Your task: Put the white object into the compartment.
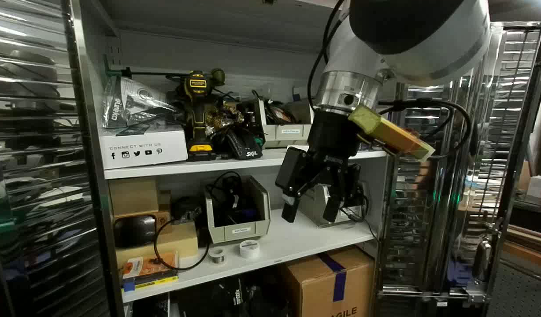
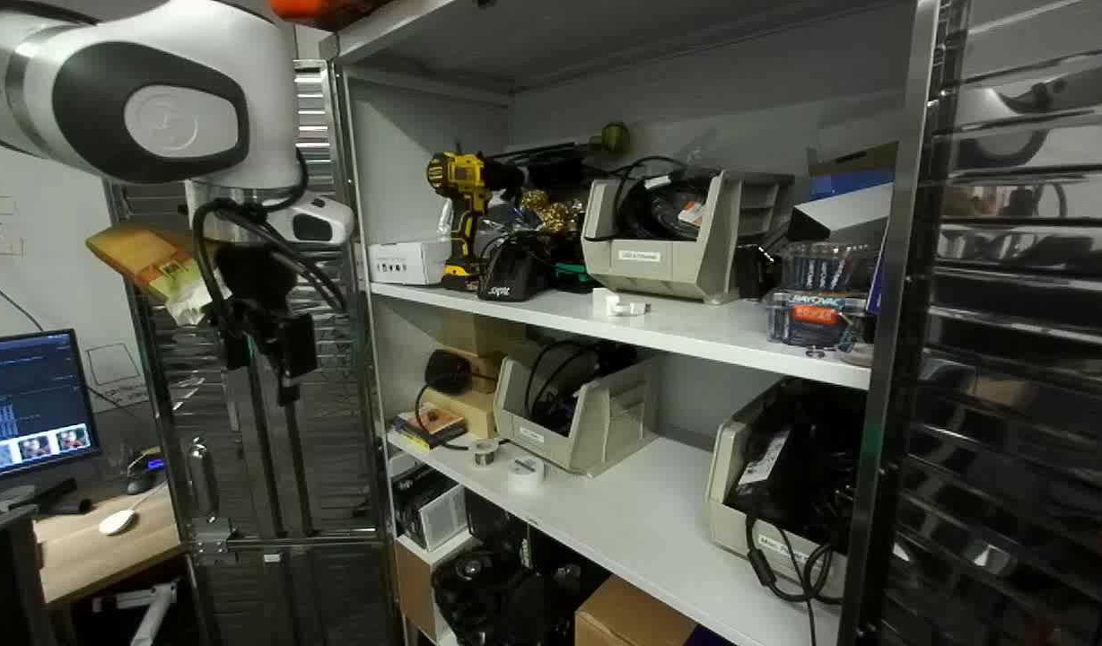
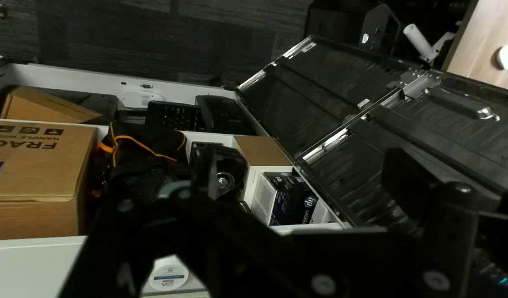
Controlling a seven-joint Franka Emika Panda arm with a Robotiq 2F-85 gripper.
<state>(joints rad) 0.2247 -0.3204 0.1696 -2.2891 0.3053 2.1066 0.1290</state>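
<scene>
Plainly, the pincer point(image 1: 310, 214) is spread wide, and in the wrist view it partly hides the white roll point(image 3: 168, 277)

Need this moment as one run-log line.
gripper: open, empty | small white object: on upper shelf | white roll: on middle shelf, outside bin

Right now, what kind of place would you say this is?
Probably a lab or workshop storage area: a power drill and a bin of cables sit on a cabinet shelf, and a computer monitor is nearby.
</scene>
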